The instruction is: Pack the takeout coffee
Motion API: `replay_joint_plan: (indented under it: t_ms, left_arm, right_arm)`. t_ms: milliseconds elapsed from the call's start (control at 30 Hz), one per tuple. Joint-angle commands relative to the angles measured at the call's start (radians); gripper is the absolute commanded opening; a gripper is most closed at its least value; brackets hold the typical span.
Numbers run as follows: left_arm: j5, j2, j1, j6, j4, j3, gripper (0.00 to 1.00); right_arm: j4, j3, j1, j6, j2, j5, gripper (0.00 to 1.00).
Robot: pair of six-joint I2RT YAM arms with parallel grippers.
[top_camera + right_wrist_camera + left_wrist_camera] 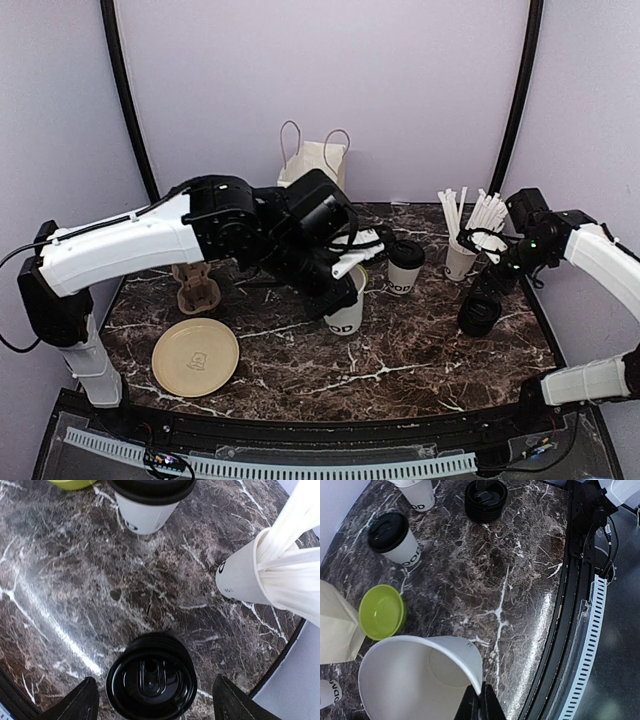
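Behind the middle of the dark veined marble table (400, 360) stands the coffee (405, 265), a white paper cup with a smooth black plastic lid. The dark letters "OOD" can be read near its base. It is apart from the paper bag (313, 160). The left gripper (480, 702) is pinched on the thin rim of a lidless cup (410, 680). The right gripper (155, 680) is spread wide, holding nothing, above a stack of round black lids (150, 670).

Robot lab booth, marble tabletop (400, 350), plain walls (400, 100)
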Motion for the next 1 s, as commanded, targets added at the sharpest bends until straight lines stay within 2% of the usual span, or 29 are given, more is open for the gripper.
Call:
replay_joint_plan:
  t_ms: [0,167,500,700,833,967]
  left_arm:
    - [0.055,0.081,-0.013,0.030,0.121,-0.029,0.00]
    - [0.035,0.158,-0.013,0.040,0.171,-0.042,0.00]
    - [-0.007,0.265,-0.013,0.044,0.172,-0.042,0.04]
    - [0.001,0.280,-0.013,0.043,0.156,-0.040,0.27]
    - [0.007,0.274,-0.013,0.038,0.134,-0.023,0.36]
    - [0.010,0.241,-0.013,0.040,0.135,-0.023,0.40]
  right_arm:
    - [-0.098,-0.056,-0.005,-0.109,-0.095,0.056,0.76]
    - [-0.153,-0.131,-0.005,-0.216,-0.148,0.067,0.66]
    - [-0.109,-0.201,-0.001,-0.303,-0.143,0.091,0.64]
    - [-0.061,-0.225,0.004,-0.311,-0.114,0.111,0.63]
    - [-0.046,-0.225,0.007,-0.311,-0.105,0.110,0.59]
    - [-0.032,-0.227,0.011,-0.313,-0.097,0.107,0.55]
